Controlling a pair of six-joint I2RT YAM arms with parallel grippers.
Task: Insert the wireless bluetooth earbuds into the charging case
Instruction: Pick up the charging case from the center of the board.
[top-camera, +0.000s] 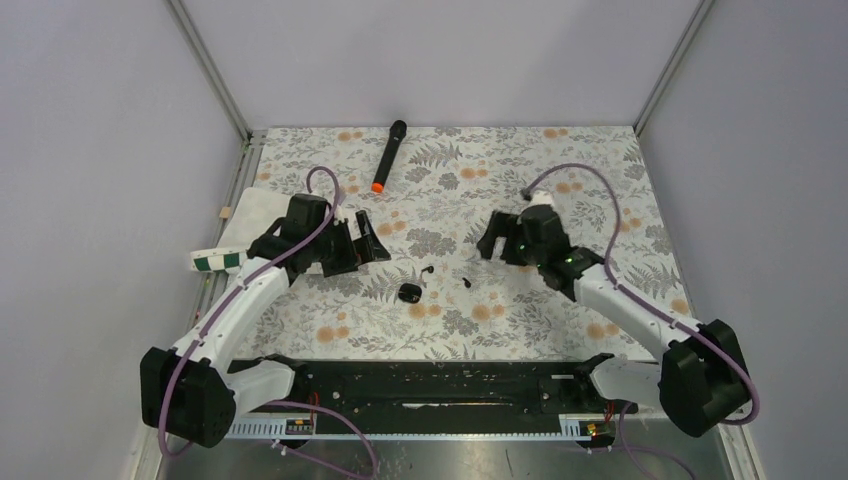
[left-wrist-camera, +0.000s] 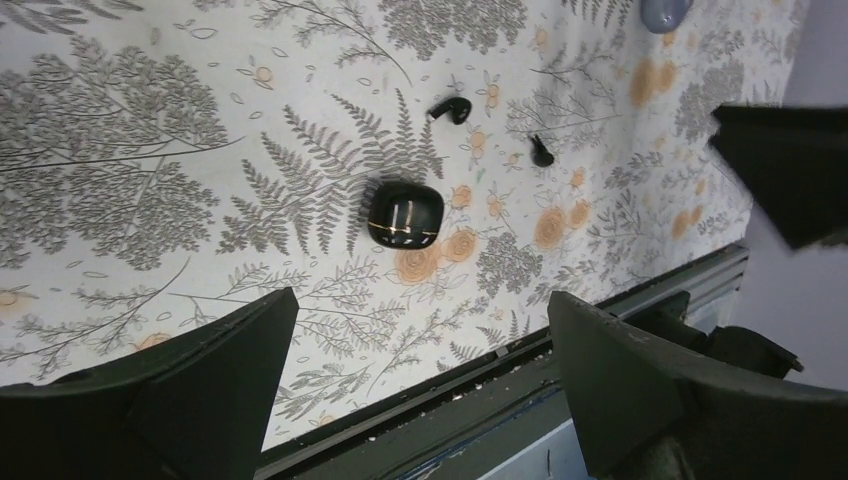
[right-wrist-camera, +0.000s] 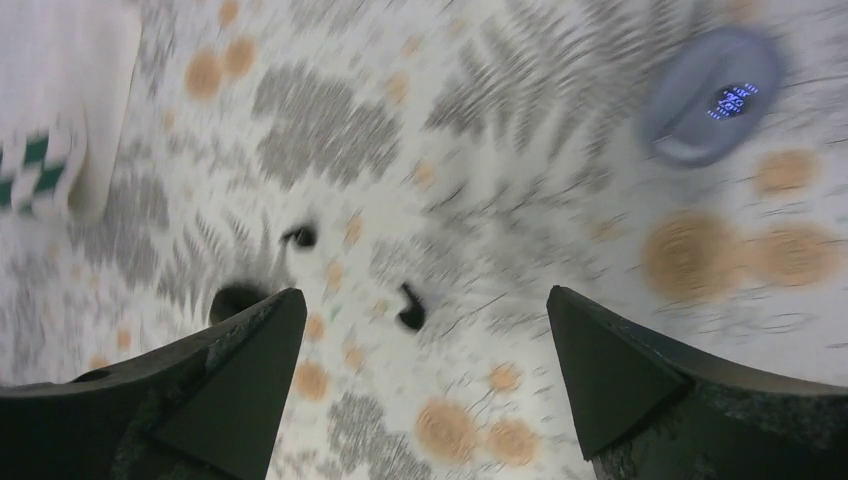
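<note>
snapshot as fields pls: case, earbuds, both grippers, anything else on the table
case: on the table, lid looks shut, untouched
earbuds: two, loose on the table beyond the case, apart from each other
left gripper: open, empty, left of the case
right gripper: open, empty, right of the earbuds
other: black microphone with orange end at far side; white cloth at left edge

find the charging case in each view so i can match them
Top external: charging case near the middle, slightly low.
Left wrist: case at centre, above the gap between the fingers.
Right wrist: case lower left, blurred, partly behind one of the fingers.
Shared landmark: the earbud up-right of the case in all three.
</note>
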